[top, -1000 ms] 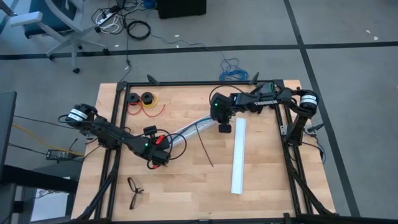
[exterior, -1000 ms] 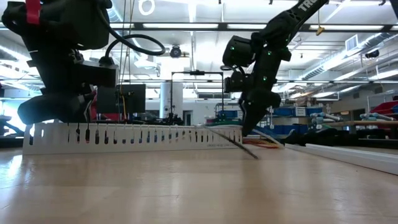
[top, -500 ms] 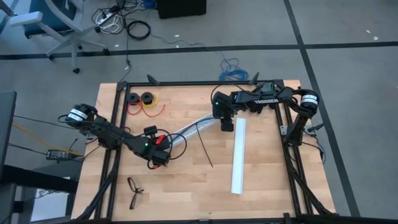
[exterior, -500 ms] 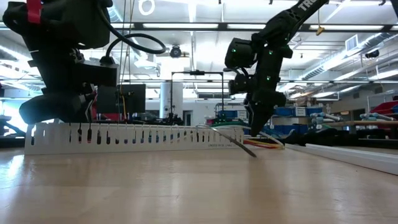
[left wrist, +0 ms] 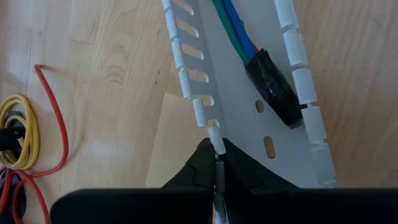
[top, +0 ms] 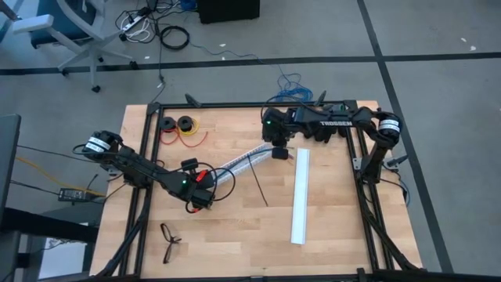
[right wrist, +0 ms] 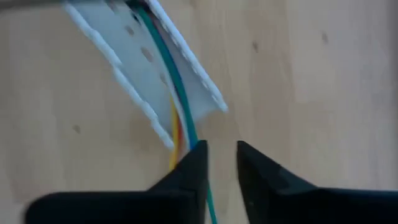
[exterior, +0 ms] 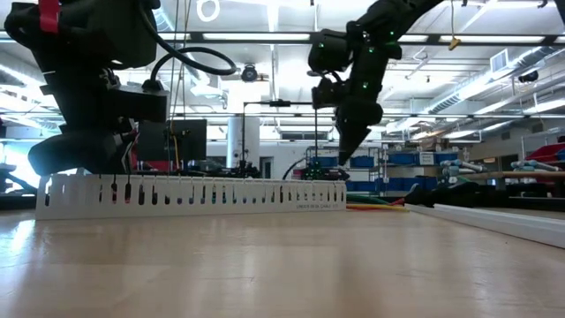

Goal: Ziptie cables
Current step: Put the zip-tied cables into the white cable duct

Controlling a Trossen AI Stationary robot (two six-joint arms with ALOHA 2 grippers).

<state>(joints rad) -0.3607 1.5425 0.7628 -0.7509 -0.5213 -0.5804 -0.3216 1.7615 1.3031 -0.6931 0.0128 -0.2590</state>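
Though thin, cables [right wrist: 176, 93] in slotted rail [left wrist: 249, 118]

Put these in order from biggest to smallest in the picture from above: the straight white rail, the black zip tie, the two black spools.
1. White rail, longest and widest.
2. Zip tie, just over half as long, much thinner.
3. Spools, smallest; both look alike.

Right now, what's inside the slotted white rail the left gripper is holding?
Inside the slotted white rail lie the cables, blue and green strands ending in a black connector. The left gripper is shut on one wall tab. At the far end they stick out; the middle of the run is hidden by the walls.
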